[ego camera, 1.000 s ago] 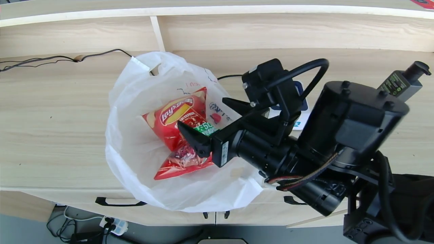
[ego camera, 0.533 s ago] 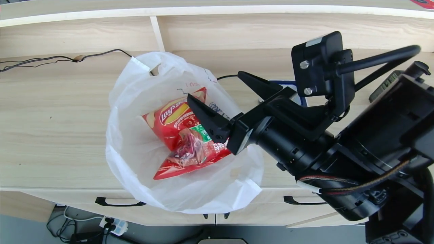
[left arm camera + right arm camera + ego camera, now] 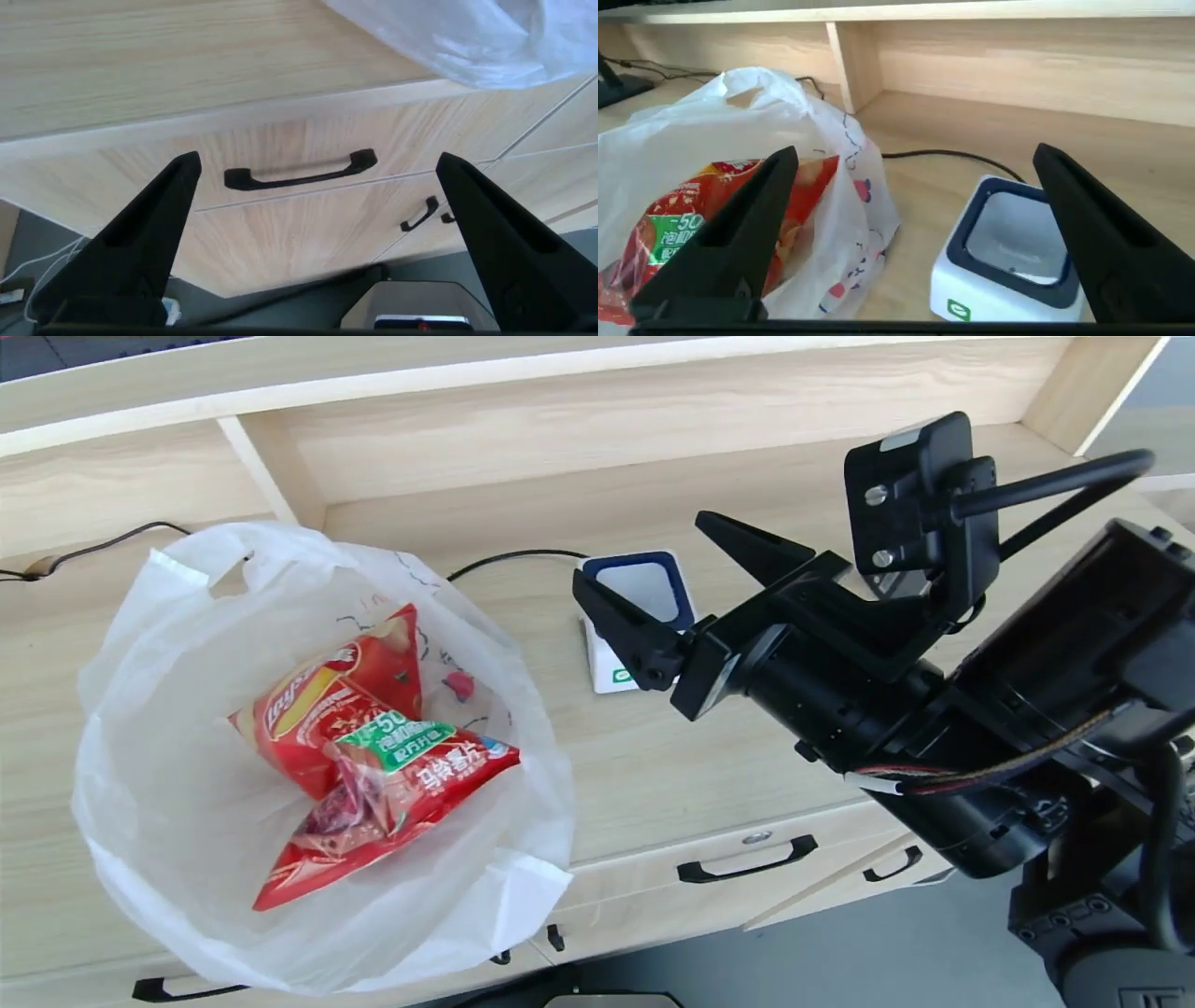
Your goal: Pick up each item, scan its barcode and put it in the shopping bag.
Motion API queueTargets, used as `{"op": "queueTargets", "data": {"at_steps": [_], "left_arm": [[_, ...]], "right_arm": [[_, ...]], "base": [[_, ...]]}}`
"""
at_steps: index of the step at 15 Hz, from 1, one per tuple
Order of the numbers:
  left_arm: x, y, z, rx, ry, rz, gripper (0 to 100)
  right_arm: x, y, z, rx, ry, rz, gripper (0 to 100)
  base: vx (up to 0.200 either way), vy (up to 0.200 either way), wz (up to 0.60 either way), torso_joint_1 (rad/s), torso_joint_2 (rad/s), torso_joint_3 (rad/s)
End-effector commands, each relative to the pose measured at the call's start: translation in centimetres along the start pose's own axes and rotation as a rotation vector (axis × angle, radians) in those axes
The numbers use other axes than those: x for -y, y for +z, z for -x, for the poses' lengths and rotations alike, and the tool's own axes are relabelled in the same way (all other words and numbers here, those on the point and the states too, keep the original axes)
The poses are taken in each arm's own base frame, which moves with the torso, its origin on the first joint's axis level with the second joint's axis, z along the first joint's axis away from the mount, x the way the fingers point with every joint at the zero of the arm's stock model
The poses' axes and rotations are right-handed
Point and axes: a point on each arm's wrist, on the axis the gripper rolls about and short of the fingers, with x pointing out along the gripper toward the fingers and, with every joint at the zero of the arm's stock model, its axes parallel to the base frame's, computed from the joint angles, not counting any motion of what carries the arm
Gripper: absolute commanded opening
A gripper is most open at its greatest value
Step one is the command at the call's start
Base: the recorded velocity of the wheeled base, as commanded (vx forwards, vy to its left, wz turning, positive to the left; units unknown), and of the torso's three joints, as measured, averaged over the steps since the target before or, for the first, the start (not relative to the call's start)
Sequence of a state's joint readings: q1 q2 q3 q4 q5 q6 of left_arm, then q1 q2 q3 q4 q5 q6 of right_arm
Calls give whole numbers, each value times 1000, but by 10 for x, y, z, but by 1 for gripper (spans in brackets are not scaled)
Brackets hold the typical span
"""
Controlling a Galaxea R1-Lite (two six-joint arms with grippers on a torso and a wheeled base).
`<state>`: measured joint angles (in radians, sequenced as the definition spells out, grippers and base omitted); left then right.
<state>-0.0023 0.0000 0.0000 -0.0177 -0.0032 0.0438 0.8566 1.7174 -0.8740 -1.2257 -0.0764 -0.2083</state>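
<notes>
- Two red snack packets [image 3: 373, 775] lie inside the white shopping bag [image 3: 149, 821], one across the other; the upper one carries a green label.
- The bag stands open on the desk [image 3: 653, 756], over toward the robot's left, and its lower edge droops past the desk's front.
- The right end effector [image 3: 644, 551] hangs above the desk to the right of the bag, well apart from the packets. Its two black fingers are spread wide with nothing between them.
- Just under those fingers sits the barcode scanner [image 3: 616, 663], a small white box with a blue-framed window, near the bag but not touching it. A black cable [image 3: 504, 557] runs along the desk behind it toward the bag.
- The left end effector [image 3: 318, 163] is in front of the desk, above the level of the desktop. Its fingers are likewise apart and empty, and it faces a drawer front with a black handle [image 3: 301, 172].
</notes>
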Motion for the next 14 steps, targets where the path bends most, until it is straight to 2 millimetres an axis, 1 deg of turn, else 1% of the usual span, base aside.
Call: {"op": "queueTargets", "data": {"at_steps": [1,4,5,6,7,8,9,10,11,12,13,14], "left_arm": [[0,0,0,1,1,-1,100],[0,0,0,1,1,-1,100],[0,0,0,-1,1,-1,100],[0,0,0,1,-1,-1,100],[0,0,0,-1,1,-1,100],[0,0,0,-1,1,-1,100],[0,0,0,-1,1,-1,100],[0,0,0,1,1,-1,100],[0,0,0,1,1,-1,100],[0,0,0,-1,1,-1,100],[0,0,0,-2,-1,-1,100],[0,0,0,-1,-1,-1,100]], "right_arm": [[2,2,0,9,-6,1,100],[5,4,2,53,-28,4,100],[9,6,5,79,-50,1,100],[24,5,9,86,-99,25,100],[48,4,20,81,-170,61,100],[72,-3,38,31,-233,93,100],[91,-13,53,-20,-266,107,100],[106,-25,64,-71,-253,100,100],[111,-32,67,-91,-225,91,100],[127,-40,66,-108,-239,90,100],[135,-45,59,-105,-242,71,100],[138,-48,54,-100,-235,55,100]], "base": [[0,0,-600,-7,-2,2],[0,0,-600,2,4,4],[0,0,0,0,0,0],[0,0,0,0,0,0],[0,0,0,0,0,0],[0,0,0,0,0,0],[0,0,0,0,0,0],[0,0,0,0,0,0],[0,0,0,0,0,0],[0,0,0,0,0,0],[0,0,0,0,0,0],[0,0,0,0,0,0]]}}
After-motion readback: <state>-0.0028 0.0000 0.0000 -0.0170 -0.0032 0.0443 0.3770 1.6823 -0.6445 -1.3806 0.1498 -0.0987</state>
